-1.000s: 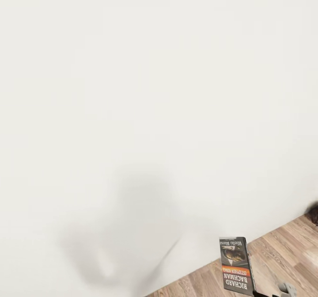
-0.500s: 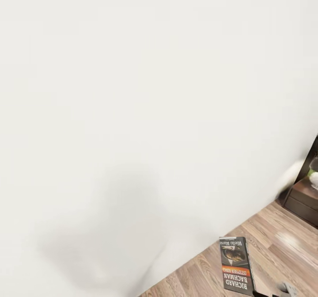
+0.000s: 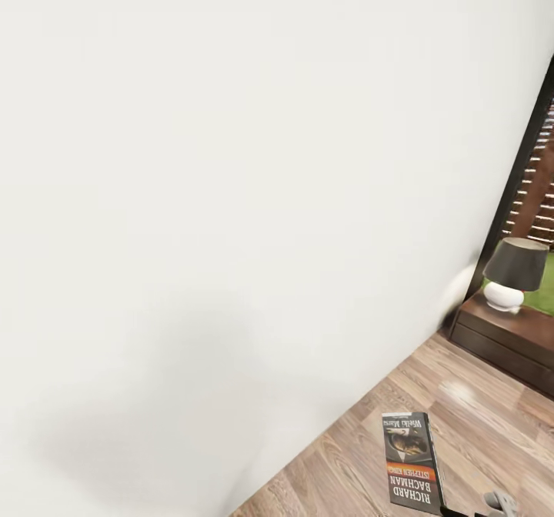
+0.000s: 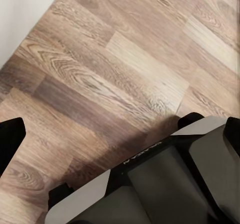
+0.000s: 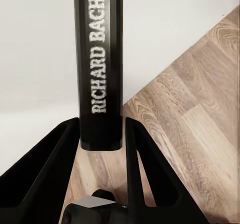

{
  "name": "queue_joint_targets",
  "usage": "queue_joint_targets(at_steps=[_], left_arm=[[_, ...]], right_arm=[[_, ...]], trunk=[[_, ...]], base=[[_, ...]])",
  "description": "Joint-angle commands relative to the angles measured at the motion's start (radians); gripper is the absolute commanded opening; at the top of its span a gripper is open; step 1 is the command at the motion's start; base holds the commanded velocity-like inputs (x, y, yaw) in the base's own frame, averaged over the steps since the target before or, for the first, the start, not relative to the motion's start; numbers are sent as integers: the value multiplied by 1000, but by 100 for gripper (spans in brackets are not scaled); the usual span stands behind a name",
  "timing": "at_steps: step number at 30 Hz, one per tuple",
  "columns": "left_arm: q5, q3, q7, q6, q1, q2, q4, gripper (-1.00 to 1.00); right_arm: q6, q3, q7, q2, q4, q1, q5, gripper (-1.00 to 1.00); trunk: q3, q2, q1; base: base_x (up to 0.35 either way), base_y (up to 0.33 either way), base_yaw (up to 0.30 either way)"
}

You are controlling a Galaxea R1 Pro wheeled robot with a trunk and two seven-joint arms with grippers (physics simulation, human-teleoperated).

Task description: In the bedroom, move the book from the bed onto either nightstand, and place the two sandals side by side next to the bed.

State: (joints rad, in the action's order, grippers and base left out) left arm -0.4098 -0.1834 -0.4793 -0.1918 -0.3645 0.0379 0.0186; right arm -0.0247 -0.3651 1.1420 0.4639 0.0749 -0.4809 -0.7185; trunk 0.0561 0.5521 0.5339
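Right gripper (image 5: pixel 101 134) fingers (image 5: pixel 50 169) clamped on the book (image 5: pixel 100 59), one each side of the spine. From the head cam the book (image 3: pixel 413 461) stands upright, cover upside down, low in frame over the wood floor (image 3: pixel 462 425). Left gripper: two dark fingertips wide apart over floor planks (image 4: pixel 115 69), open. Blank white wall (image 3: pixel 231 194) straight ahead. One nightstand (image 3: pixel 508 336) at right by the window (image 3: pixel 538 178), one lamp (image 3: pixel 513 275) on its top.
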Motion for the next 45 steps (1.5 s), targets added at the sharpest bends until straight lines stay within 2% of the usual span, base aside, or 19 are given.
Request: queue_joint_targets(at_steps=[1, 18, 30, 45], left_arm=[[-11, -8, -2, -5, -1, 0, 0, 100], [-11, -8, -2, -4, -1, 0, 0, 100], [-11, -8, -2, -4, -1, 0, 0, 100], [-11, -8, -2, -4, -1, 0, 0, 100]], right_arm=[[-3, -3, 4, -1, 3, -2, -9, -100], [-3, -3, 4, -1, 3, -2, -9, -100], [-3, -3, 4, -1, 3, -2, -9, -100], [-3, -3, 4, -1, 3, -2, -9, -100]], trunk=[[2, 2, 0], [2, 2, 0], [2, 2, 0], [2, 2, 0]], base=[[0, 0, -284], [0, 0, -284], [217, 0, -284], [12, 0, -284]])
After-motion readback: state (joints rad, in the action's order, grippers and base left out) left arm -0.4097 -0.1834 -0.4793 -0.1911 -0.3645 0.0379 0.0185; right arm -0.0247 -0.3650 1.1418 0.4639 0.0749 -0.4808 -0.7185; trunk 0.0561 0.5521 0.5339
